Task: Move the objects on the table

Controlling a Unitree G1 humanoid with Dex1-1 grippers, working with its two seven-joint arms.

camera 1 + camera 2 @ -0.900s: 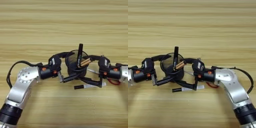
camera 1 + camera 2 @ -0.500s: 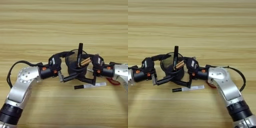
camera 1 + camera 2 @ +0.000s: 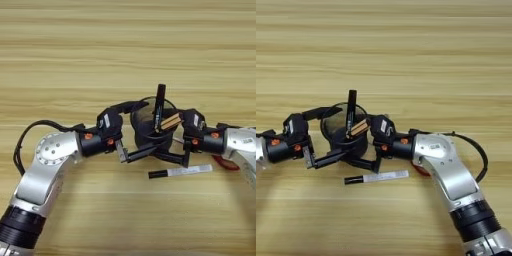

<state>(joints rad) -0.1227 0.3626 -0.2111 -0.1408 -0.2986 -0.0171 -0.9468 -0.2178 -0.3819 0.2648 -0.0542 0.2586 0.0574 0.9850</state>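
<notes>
In the left eye view, the black wire-mesh pen cup (image 3: pixel 150 129) stands upright near the middle of the tabletop (image 3: pixel 125 45), holding a tall black pen (image 3: pixel 159 103) and a leaning tan-and-black one. The left end effector (image 3: pixel 134 131) comes at the cup from its left with fingers spread wide: the upper finger curves along the cup's far rim, the lower one lies against its near base. The right end effector (image 3: pixel 172 145) meets the cup from its right, also spread, its lower finger reaching along the base toward the left one. The white marker (image 3: pixel 180 171) lies flat just in front of the cup, black cap pointing left. A sliver of red scissors handle (image 3: pixel 224 163) shows under the right forearm, right of the cup. In the right eye view, the cup (image 3: pixel 346 134) sits between both spread end effectors, the marker (image 3: pixel 376 176) just in front, the scissors mostly hidden beneath the right arm.
</notes>
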